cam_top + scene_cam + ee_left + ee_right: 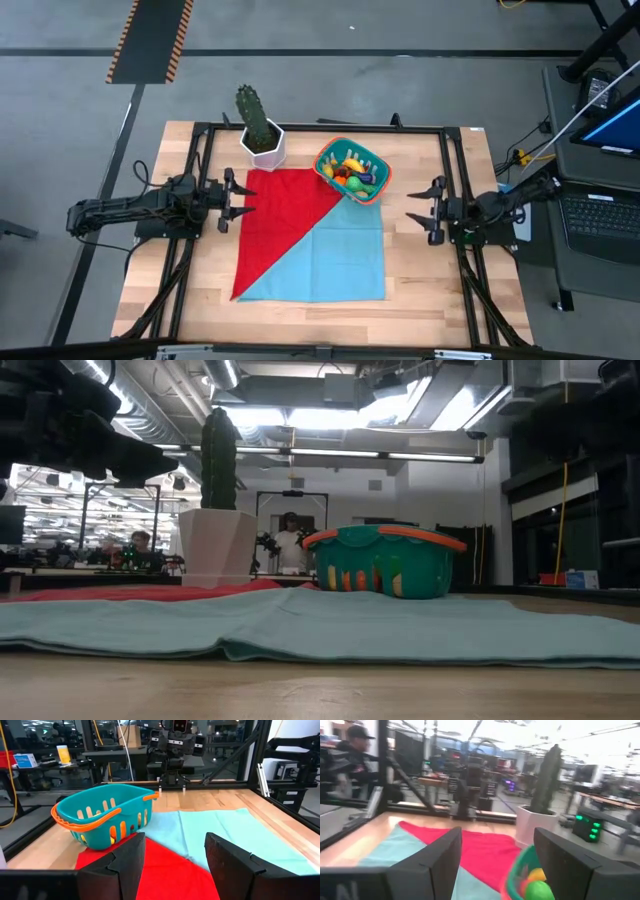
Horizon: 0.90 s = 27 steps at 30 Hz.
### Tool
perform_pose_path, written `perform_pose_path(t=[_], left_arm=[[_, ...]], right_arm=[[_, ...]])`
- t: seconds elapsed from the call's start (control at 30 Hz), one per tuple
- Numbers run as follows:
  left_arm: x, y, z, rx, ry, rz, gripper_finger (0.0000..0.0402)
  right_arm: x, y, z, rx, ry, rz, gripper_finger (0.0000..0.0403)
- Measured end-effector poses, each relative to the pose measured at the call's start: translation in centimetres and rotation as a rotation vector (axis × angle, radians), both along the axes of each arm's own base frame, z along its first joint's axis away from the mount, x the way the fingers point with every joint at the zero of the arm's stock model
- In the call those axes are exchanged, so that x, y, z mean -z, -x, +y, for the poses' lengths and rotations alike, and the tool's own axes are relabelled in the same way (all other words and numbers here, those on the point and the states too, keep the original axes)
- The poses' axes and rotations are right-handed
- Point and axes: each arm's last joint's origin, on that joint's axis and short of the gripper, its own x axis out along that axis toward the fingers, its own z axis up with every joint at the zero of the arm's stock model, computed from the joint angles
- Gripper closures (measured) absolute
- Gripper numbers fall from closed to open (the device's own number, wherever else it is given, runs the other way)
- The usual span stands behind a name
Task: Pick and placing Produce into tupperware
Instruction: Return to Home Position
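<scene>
Table [420,290] carries a red and light-blue cloth [320,250] spread between the two arms. Cactus [258,120] in a white pot [266,150] stands at the cloth's far corner, ahead of the left gripper [247,198] and off toward the far table edge.

The tupperware [326,158] sits on the cloth's far edge, just beside the pot. From either gripper it lies ahead and off to the far side, not on the line between them. The right gripper [412,208] is nearer to it and the left is well apart. The tupperware's long axis runs diagonally, with the near end angled toward the right gripper.

Produce [353,172] is piled inside the tupperware, yellow, orange, red and green. None shows loose on the cloth, so the picking looks done.

Left gripper: fingers spread, nothing between them, well above the cloth's left edge. Right gripper: fingers spread, empty, just off the cloth's right edge. They face each other across the cloth.

Judgement: homing is a straight retreat for each arm. The tupperware and pot are off both paths, so the snag risk is low.
</scene>
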Motion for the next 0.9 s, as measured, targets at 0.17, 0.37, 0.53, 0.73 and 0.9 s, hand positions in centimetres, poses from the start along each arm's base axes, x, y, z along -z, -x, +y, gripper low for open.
perform_pose_path(t=[0.17,0.37,0.53,0.73,0.9], left_arm=[[0.0,0.0,0.0,-0.001,0.001,0.000,0.0203],[0.0,0.0,0.0,-0.001,0.001,0.000,0.0203],[0.0,0.0,0.0,-0.001,0.000,0.000,0.0203],[0.0,0.0,0.0,-0.001,0.001,0.000,0.0203],[0.0,0.0,0.0,-0.002,0.001,0.000,0.0203]], right_arm=[[0.1,-0.1,-0.8,0.142,-0.003,0.014,0.0155],[0.0,-0.2,-1.5,0.205,-0.015,0.001,0.0155],[0.0,-0.2,-1.6,0.217,-0.013,-0.001,0.0155],[0.3,-0.2,-1.6,0.211,-0.052,0.018,0.0155],[0.7,-0.3,-1.5,0.211,-0.042,0.060,0.0155]])
